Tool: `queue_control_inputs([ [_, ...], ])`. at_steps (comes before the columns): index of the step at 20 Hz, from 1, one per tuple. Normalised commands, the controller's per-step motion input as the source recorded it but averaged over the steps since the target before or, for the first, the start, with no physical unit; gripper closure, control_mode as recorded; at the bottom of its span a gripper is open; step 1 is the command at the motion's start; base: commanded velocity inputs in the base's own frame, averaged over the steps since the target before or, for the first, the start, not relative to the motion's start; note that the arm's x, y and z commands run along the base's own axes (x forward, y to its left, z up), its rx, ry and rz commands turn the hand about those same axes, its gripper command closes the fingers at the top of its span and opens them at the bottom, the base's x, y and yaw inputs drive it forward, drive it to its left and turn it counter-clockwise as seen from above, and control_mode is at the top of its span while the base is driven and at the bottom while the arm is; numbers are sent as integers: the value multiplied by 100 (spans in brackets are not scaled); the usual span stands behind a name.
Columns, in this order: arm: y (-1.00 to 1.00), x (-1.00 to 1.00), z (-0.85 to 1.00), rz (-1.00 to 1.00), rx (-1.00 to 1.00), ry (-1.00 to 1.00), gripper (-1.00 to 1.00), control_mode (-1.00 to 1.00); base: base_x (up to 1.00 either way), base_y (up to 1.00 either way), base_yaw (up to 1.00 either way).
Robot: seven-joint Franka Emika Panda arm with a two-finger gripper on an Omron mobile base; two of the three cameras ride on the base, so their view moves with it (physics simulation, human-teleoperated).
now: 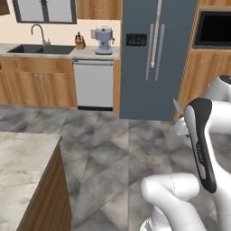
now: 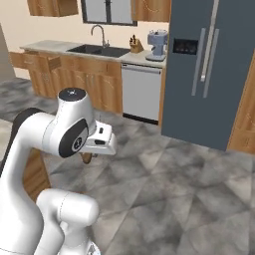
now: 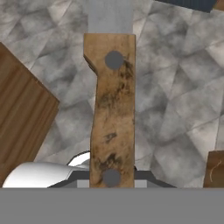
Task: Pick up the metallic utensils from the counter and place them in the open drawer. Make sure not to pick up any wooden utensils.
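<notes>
My gripper (image 3: 111, 177) is shut on the knife (image 3: 111, 109), which has a worn brown handle with two grey rivets and a grey blade pointing away from the hand. I hold it in the air above the floor. The blade tip (image 1: 177, 107) sticks up beside the hand in the left base view. The handle end (image 2: 87, 158) pokes out under the hand in the right base view. The marbled counter (image 1: 20, 164) lies at the lower left, well apart from the gripper. The drawer, the fork-like utensil and the wooden spoons are out of view.
Grey stone floor (image 1: 113, 153) stretches ahead. A dark grey fridge (image 1: 155, 54) stands straight on, with a dishwasher (image 1: 93, 83), sink (image 1: 40, 48) and coffee machine (image 1: 103, 40) along the far wall. The counter's wooden side (image 3: 22, 109) is to my left.
</notes>
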Motion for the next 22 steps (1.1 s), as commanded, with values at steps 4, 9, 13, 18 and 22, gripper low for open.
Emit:
queue_control_inputs([
  [4, 0, 0, 0, 0, 0, 0, 100, 100, 39, -25, 21],
  [9, 0, 0, 0, 0, 0, 0, 100, 100, 42, -31, 20],
  [13, 0, 0, 0, 0, 0, 0, 100, 100, 54, -42, 22],
  [18, 0, 0, 0, 0, 0, 0, 100, 100, 55, -48, 24],
  [22, 0, 0, 0, 0, 0, 0, 100, 100, 65, -59, 34],
])
